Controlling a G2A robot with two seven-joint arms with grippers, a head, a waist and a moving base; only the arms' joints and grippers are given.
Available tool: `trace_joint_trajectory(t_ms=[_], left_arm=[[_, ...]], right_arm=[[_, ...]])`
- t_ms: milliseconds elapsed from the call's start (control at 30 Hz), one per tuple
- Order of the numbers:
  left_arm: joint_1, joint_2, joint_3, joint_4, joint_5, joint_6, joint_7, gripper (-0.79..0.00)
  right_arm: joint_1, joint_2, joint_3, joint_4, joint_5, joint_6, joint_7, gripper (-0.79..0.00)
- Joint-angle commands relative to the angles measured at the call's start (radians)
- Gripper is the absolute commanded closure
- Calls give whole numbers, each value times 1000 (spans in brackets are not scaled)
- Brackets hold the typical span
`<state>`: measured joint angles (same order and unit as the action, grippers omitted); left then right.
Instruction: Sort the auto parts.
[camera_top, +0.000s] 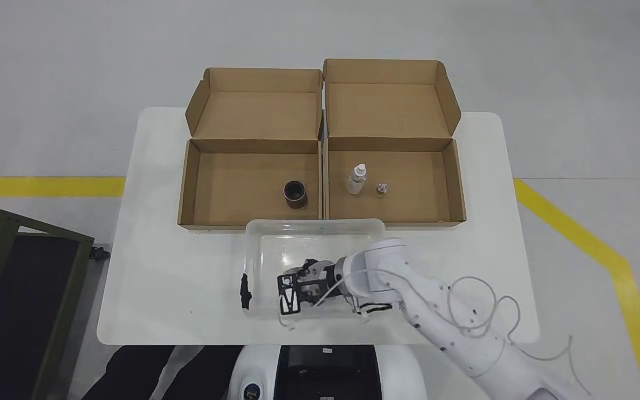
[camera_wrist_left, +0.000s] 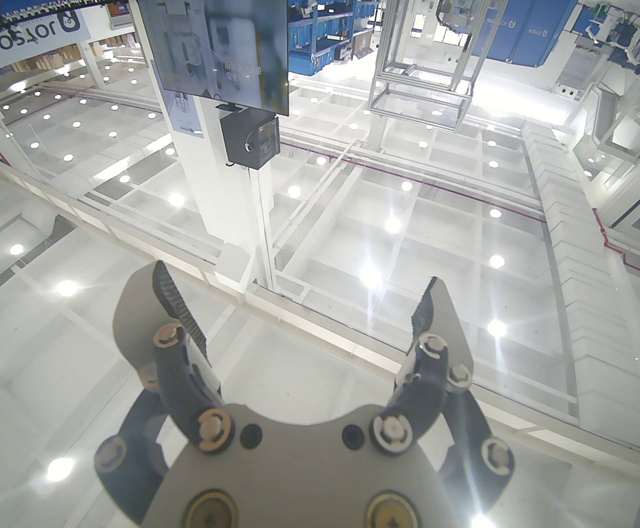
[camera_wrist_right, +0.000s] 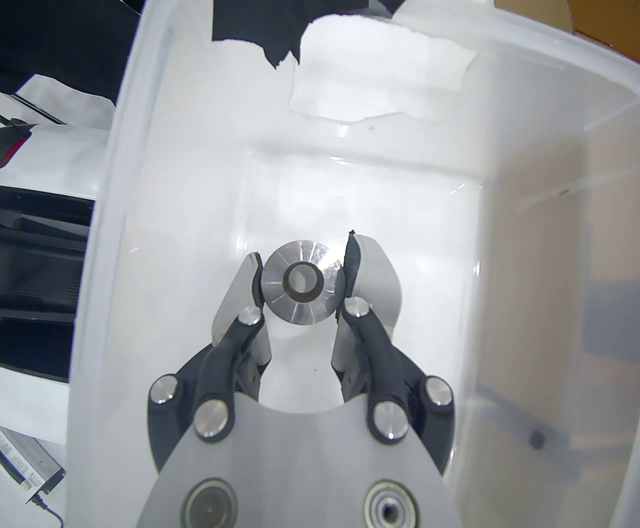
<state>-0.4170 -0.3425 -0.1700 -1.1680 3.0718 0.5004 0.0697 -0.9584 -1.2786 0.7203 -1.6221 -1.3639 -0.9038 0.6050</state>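
Metal flanged bushing | likely rigid, dense, slick | right gripper clamps its rim | left gripper spread wide, empty

Top view looks down on the surface; right wrist view sits close inside its six-o'clock bin; left faces the ceiling.

the right gripper, clamping a metal disc, is sitting high in the clear bin; walls are hemming it all round, leaving only the top open. beyond, both boxes are lying open-topped: a dark ring is crowding the right wall of the left box, a white bottle and small part are taking the left end of the right box.
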Motion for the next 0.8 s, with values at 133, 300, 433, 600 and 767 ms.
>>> trace_joint_trajectory(t_ms=[133, 300, 433, 600, 767], left_arm=[[0, 0, 0, 0, 0, 0, 0, -785], [0, 0, 0, 0, 0, 0, 0, -785], [0, 0, 0, 0, 0, 0, 0, -785], [0, 0, 0, 0, 0, 0, 0, -785], [0, 0, 0, 0, 0, 0, 0, -785]], right_arm=[[-3, 5, 11, -35, 14, -6, -5, 0], [-11, 15, 47, -85, 52, -10, -19, 0], [-11, 22, 83, -118, 88, -13, -31, 0], [-14, 29, 130, -174, 132, 8, -81, 0], [-43, 38, 188, -236, 168, 41, -175, 0]])
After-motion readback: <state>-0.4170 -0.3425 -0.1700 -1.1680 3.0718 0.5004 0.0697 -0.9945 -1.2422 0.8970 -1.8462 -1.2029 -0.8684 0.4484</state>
